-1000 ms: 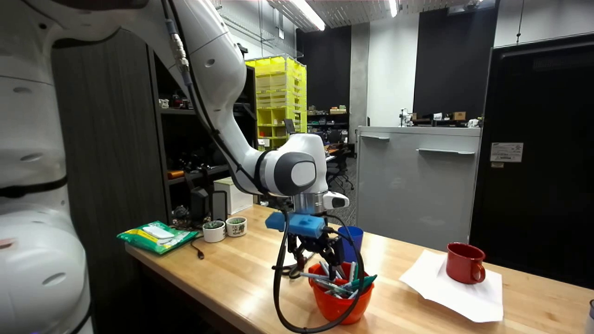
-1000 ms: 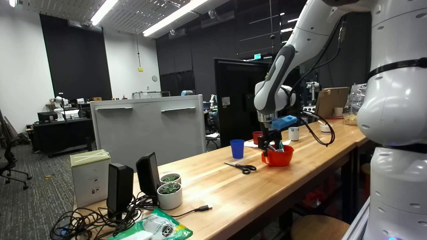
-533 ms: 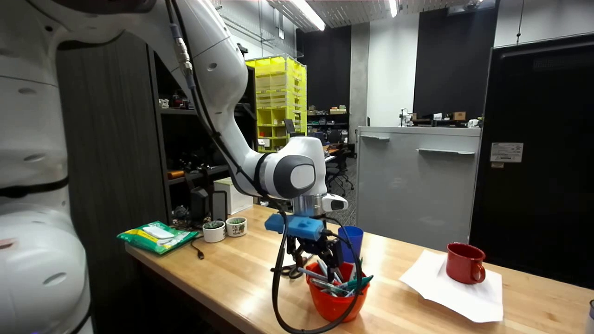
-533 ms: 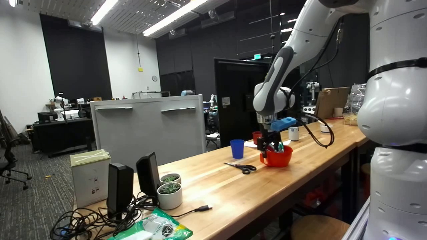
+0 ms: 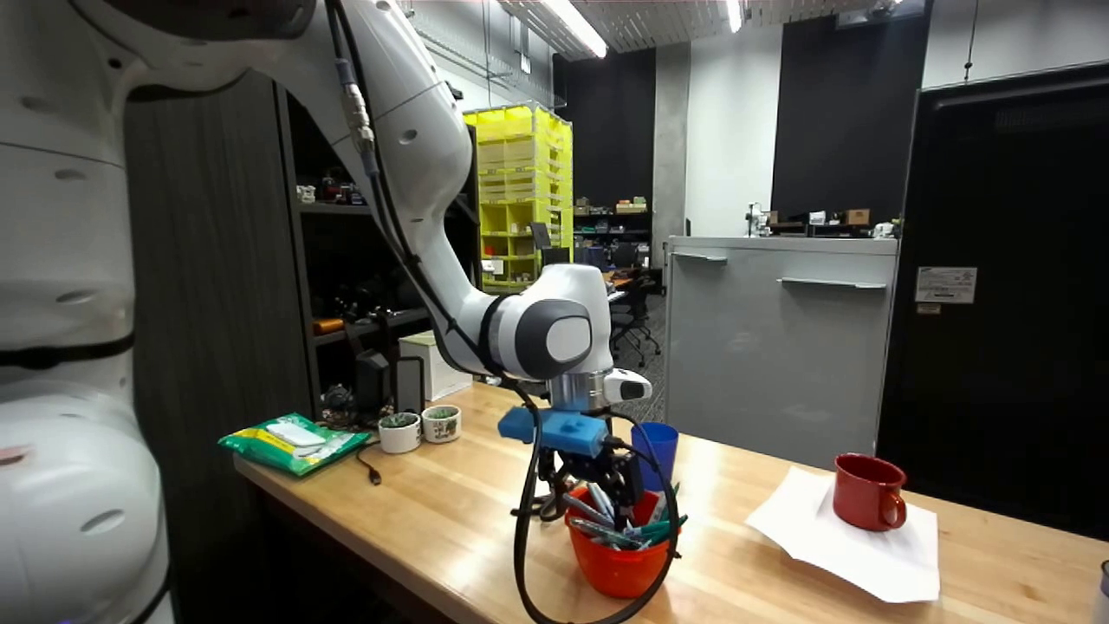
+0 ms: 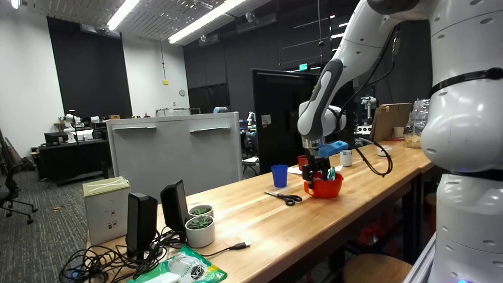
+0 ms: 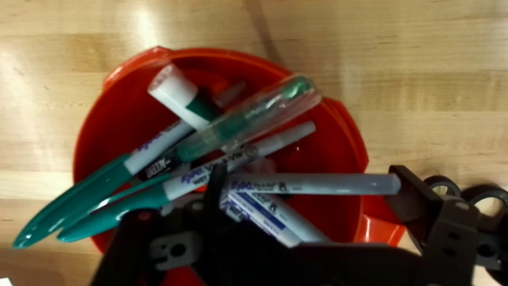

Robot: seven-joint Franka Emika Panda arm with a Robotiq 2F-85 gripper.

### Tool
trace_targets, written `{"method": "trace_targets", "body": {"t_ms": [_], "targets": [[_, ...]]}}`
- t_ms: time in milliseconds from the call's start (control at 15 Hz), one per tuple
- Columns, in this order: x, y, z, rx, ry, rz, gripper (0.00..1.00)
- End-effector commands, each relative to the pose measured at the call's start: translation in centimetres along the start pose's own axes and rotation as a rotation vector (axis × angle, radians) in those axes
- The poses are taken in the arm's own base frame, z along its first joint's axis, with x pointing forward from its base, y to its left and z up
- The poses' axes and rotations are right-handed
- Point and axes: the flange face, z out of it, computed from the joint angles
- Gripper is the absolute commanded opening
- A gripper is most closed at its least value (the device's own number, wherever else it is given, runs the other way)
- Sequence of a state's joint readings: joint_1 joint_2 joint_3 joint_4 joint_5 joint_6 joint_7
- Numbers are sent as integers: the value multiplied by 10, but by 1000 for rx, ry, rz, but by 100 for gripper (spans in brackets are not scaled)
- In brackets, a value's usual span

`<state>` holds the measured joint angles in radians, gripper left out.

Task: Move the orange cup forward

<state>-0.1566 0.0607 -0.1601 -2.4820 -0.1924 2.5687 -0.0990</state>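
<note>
The orange cup [image 5: 608,570] is a squat red-orange cup with a wide rim, full of pens and markers [image 7: 317,184]. It stands upright on the wooden table and also shows in an exterior view [image 6: 329,191] and, from above, in the wrist view [image 7: 105,131]. A red tab or handle sticks out at its rim [image 7: 379,228]. My gripper [image 7: 311,186] points down over the cup with its jaws wide apart. One finger is among the markers inside the cup, the other is outside near the tab. A marker lies across between them. The fingertips' contact with the cup is unclear.
Black scissors [image 6: 289,197] lie close beside the cup. A taller blue cup [image 6: 279,175] stands behind them. A dark red mug [image 5: 866,492] sits on white paper [image 5: 806,542]. Potted plants [image 6: 200,232], speakers [image 6: 141,222] and a green packet [image 6: 184,267] are farther along the table.
The orange cup has shifted along the table, a little toward the scissors and plants. The gripper sits slightly lower. The other objects have stayed in place.
</note>
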Motion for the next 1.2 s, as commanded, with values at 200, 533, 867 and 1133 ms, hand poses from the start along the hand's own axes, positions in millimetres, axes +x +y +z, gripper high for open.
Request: {"method": "trace_targets", "body": {"t_ms": [200, 533, 867, 1133], "targets": [[6, -1, 0, -1, 16, -4, 51], [8, -1, -6, 0, 26, -8, 40], [9, -2, -9, -2, 29, -9, 36], [9, -3, -10, -11, 27, -10, 86]]}}
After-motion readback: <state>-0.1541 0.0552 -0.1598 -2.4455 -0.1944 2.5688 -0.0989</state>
